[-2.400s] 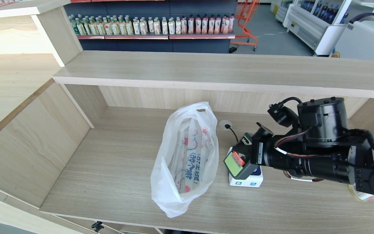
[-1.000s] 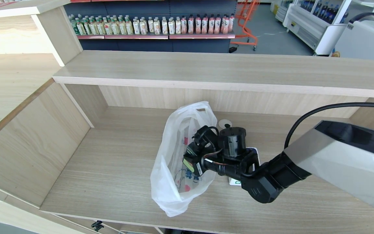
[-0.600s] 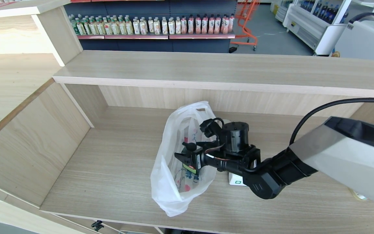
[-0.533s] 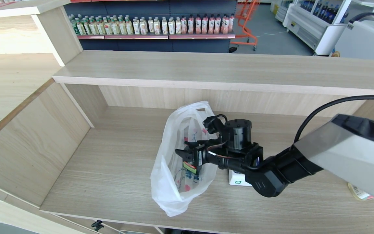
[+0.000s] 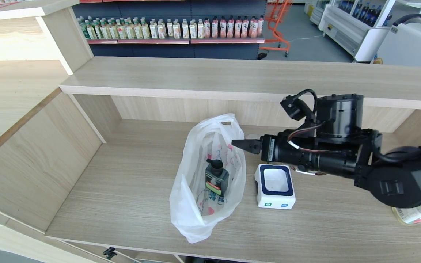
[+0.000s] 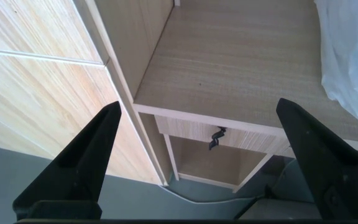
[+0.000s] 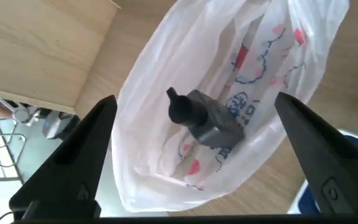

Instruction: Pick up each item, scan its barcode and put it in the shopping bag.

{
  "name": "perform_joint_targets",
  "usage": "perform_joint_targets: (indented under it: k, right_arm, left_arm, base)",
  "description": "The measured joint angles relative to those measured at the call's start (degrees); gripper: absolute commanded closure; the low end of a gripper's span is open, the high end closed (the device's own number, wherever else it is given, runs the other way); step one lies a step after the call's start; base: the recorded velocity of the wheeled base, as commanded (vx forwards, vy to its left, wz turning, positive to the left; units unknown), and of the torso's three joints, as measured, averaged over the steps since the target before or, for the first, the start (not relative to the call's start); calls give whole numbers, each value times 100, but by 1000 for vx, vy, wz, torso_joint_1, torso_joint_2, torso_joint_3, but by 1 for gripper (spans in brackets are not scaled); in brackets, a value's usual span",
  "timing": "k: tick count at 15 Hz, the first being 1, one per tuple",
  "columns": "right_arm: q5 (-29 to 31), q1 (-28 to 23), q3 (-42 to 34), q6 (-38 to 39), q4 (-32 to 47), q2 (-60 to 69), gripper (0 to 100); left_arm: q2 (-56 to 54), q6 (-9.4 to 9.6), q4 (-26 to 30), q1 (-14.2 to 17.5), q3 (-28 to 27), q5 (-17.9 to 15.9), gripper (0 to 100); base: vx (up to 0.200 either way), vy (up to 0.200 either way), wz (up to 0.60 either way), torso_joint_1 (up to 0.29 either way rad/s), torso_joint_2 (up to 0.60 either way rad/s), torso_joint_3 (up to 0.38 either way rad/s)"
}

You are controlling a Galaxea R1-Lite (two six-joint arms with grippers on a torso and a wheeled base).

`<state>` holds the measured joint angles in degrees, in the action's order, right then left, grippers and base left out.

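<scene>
On the light wooden counter (image 5: 130, 197), near its middle, a white translucent plastic shopping bag (image 5: 192, 204) stands with its mouth open. Inside it lies a dark grey bottle with a black pump top (image 5: 216, 178) and a red and green label, its pump end toward the back wall. The bottle rests on the bag's own plastic, printed in pink and blue (image 5: 225, 157).

Just beside the bag, on the robot's right, sits a white square scanner with a dark blue rim (image 5: 275, 186), face up and apart from the bag.

Above the counter, behind the scanner, the right gripper (image 5: 241, 145) points toward the bag's upper right edge. From its wrist camera, its 2 black fingers (image 7: 73, 168) are spread wide with nothing between them, and the bag and bottle (image 7: 207, 118) show below.

At the counter's right edge, a pale can with a printed label (image 5: 418, 213) is partly hidden by the right arm.

Over the counter's front left corner, the left gripper (image 6: 197, 162) is also spread wide and empty.
</scene>
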<state>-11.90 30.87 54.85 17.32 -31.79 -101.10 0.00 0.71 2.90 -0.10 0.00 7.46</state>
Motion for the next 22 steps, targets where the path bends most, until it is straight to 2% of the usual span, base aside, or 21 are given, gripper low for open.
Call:
perform_joint_targets:
  k: [2, 3, 7, 9, 11, 14, 16, 19, 22]
  right_arm:
    - [161, -566, -419, -1095, 522, 811, 0]
    - [238, -833, -650, -1389, 638, 1180, 0]
    - [517, -1458, -1295, -1574, 1003, 2199, 0]
    - [589, -1692, -1386, -1566, 1218, 2499, 0]
    - [624, -2021, -1412, -1558, 1275, 2715, 0]
    - [769, -2183, -1517, -1558, 1284, 2911, 0]
    - [1057, -2107, -1609, -1556, 1291, 2988, 0]
    - [1103, -2072, -1718, -1560, 1289, 3027, 0]
    - [1318, -2116, -1927, -1569, 1291, 3043, 0]
  left_arm:
    - [0, 0, 0, 0, 0, 0, 0]
    - [0, 0, 0, 0, 0, 0, 0]
    - [0, 0, 0, 0, 0, -2, 0]
    - [0, -155, -1, 2, 0, 4, 0]
    - [0, -196, -4, 0, 0, 4, 0]
    - [0, -210, -4, 0, 0, 1, 0]
    - [0, -205, -6, 0, 0, 0, 0]
    - [2, -130, -9, 0, 0, -7, 0]
    - [16, -124, -9, 5, 0, -5, 0]
  base:
    - [0, 0, 0, 0, 0, 0]
    - [0, 0, 0, 0, 0, 0]
    - [0, 0, 0, 0, 0, 0]
    - [-100, 0, 0, 1, 1, 1]
    - [-200, 0, 0, 7, 5, 0]
    - [-200, 0, 0, -2, -1, 2]
    - [0, 0, 0, 0, 0, 0]
    - [0, 0, 0, 0, 0, 0]
    - [0, -200, 0, 10, 4, 1]
